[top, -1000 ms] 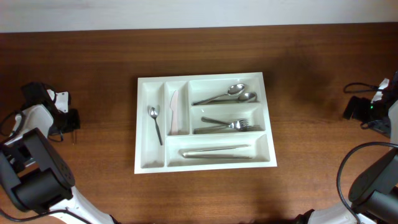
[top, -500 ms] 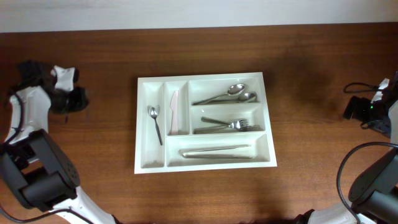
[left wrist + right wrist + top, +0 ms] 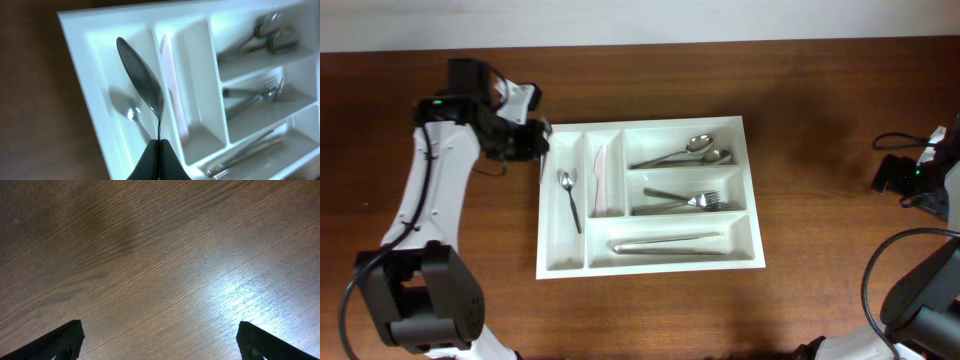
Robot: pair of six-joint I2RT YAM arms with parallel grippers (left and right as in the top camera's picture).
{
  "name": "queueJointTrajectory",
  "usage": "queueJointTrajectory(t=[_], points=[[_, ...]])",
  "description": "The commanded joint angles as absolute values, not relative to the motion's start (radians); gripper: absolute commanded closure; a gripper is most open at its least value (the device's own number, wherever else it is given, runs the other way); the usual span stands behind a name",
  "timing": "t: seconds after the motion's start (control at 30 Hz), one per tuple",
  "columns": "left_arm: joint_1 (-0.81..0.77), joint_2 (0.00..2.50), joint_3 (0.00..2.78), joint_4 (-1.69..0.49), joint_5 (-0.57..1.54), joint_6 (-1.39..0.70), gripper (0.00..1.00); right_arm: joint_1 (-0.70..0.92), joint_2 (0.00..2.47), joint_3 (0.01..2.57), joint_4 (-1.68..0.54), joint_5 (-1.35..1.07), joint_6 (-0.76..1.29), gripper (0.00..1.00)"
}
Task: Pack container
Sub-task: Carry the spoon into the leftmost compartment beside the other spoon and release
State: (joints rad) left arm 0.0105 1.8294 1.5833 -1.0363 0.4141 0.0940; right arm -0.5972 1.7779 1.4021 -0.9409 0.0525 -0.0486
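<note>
The container (image 3: 650, 124) is a white five-compartment tray in the middle of the table. My left gripper (image 3: 540, 140) hangs over its far left corner, shut on the handle of a metal spoon (image 3: 142, 82). In the left wrist view the gripper (image 3: 160, 145) holds the spoon bowl out over the container (image 3: 75, 30), above the narrow left compartments. Another small spoon (image 3: 570, 195) lies in the leftmost compartment. My right gripper (image 3: 160, 340) stands open over bare wood, with nothing between its fingers.
A white knife (image 3: 601, 180) lies in the second narrow compartment. The wide compartments hold two spoons (image 3: 685, 150), forks (image 3: 685, 200) and metal knives (image 3: 670, 243). The right arm (image 3: 920, 175) rests at the table's right edge.
My left arm has swung from the table's far left edge to the container's far left corner. The right arm has not moved.
</note>
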Motion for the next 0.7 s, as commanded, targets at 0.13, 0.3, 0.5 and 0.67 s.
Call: queueJointTrajectory(t=[0.13,0.3,0.5,0.67], points=[[-0.081,1.814,1.59,-1.118,0.271,-0.104,0.98,-0.603,1.776,1.397,-0.941,0.057,-0.039,0.01],[-0.118,1.816,1.589,-1.168,0.168,-0.127,0.95,-0.603,1.776,1.397,-0.941,0.057,-0.039,0.01],[-0.124,1.816,1.579,-1.179,0.133,-0.127,0.78,-0.603,1.776,1.397,-0.941,0.057,-0.039,0.01],[-0.124,1.816,1.579,-1.17,0.133,-0.127,0.52,-0.603,1.776,1.397,-0.941,0.057,-0.039,0.01]])
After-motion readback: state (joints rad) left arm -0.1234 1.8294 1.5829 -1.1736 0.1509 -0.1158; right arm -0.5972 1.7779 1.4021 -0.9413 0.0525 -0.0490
